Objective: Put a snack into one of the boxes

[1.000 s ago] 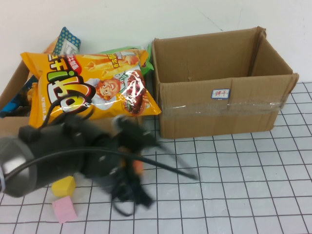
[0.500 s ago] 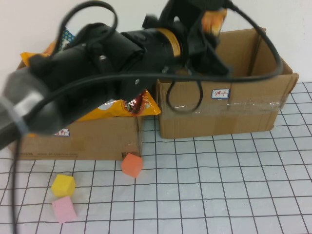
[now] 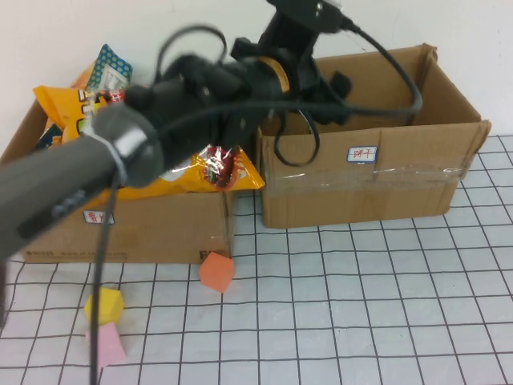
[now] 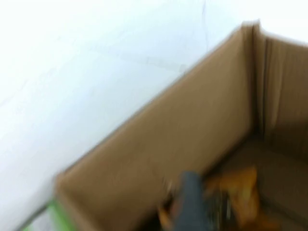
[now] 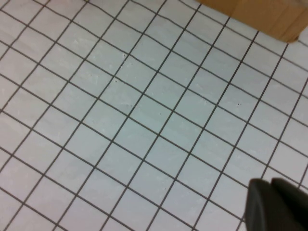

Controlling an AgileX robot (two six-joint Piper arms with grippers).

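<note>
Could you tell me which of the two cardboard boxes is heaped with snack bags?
The brown cardboard box on the robot's left, under the large orange snack bag. The left hand reaches over the other box.

The left arm (image 3: 120, 152) stretches diagonally up from the near left; its left gripper (image 3: 309, 48) is raised at the far end; the right gripper (image 5: 276, 204) shows only a dark tip.

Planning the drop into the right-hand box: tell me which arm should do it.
Left. The left gripper is over the right box, something orange at its fingers. The right gripper sits over bare grid table.
</note>
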